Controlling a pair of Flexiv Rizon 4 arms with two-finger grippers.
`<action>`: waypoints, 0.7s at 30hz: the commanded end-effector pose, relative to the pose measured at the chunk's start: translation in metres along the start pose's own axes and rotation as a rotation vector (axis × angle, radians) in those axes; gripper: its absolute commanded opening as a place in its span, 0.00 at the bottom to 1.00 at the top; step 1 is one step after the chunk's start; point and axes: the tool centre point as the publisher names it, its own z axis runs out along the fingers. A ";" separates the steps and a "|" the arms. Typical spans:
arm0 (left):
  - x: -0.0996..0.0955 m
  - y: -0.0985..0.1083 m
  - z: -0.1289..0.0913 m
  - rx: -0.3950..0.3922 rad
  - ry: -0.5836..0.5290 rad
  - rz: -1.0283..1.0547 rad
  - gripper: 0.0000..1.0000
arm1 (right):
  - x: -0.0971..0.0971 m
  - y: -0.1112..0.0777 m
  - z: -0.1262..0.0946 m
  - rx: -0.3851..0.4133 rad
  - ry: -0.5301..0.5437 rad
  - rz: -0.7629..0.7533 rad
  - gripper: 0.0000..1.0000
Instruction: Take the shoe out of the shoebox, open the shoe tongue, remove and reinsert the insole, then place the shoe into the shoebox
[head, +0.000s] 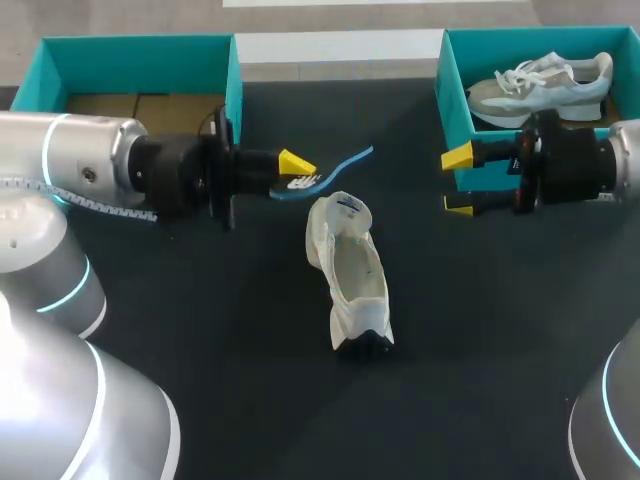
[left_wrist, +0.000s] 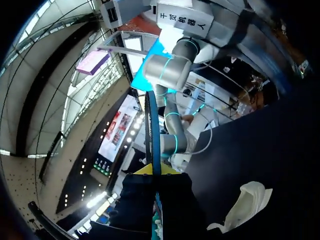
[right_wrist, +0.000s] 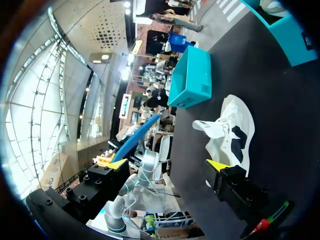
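A white shoe (head: 350, 275) lies on the black table, heel towards me, its tongue pulled open. My left gripper (head: 296, 165) hovers just behind and left of its toe, shut on one end of a blue insole (head: 340, 163) that sticks out to the right above the shoe. From the left wrist the insole (left_wrist: 152, 130) shows edge-on between the yellow tips (left_wrist: 155, 170), with the shoe (left_wrist: 245, 205) below. My right gripper (head: 458, 181) stands open and empty in front of the right shoebox (head: 452, 80). The right wrist view has the shoe (right_wrist: 227, 132) and insole (right_wrist: 137, 135) ahead of its gripper (right_wrist: 167, 165).
The teal right shoebox holds a second shoe (head: 540, 82), grey and white. Another teal shoebox (head: 135, 45) stands at the back left, showing only its cardboard floor; it appears as the teal box (right_wrist: 190, 77) beyond the shoe in the right wrist view.
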 end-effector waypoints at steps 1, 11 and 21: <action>0.002 0.002 0.000 0.027 0.001 0.404 0.00 | 0.000 0.000 0.001 -0.002 -0.002 0.001 1.00; 0.002 0.002 0.000 0.027 0.001 0.404 0.00 | 0.000 0.000 0.001 -0.002 -0.002 0.001 1.00; 0.030 0.014 -0.003 -0.098 0.048 0.456 0.00 | 0.000 0.000 0.001 -0.002 -0.002 0.001 1.00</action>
